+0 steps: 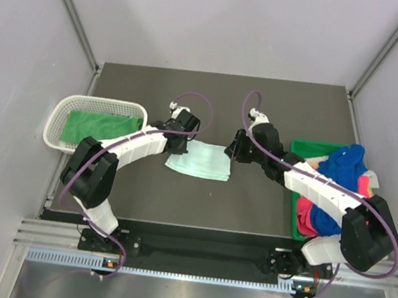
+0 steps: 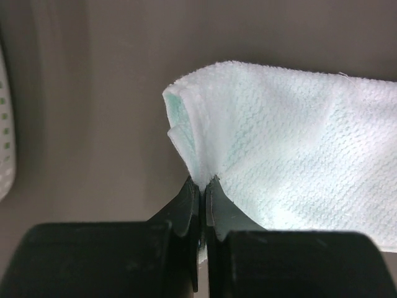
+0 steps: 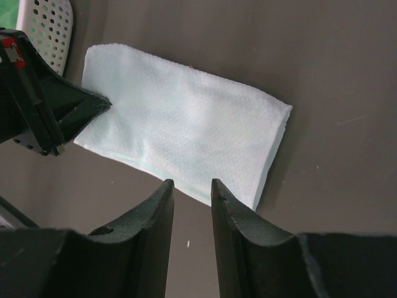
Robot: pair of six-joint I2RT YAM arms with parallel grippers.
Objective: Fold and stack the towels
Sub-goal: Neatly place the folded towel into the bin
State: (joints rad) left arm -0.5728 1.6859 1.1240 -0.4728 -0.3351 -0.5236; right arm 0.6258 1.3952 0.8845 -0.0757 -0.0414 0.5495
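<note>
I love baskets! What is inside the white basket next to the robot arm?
A green towel lies flat inside the white basket. It covers most of the bottom, so anything under it cannot be seen.

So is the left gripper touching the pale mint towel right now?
Touching. The left wrist view shows the left gripper pinched shut on the mint towel at its edge.

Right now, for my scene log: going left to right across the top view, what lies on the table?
White mesh basket holding a green towel → pale mint towel → green bin heaped with towels.
</note>
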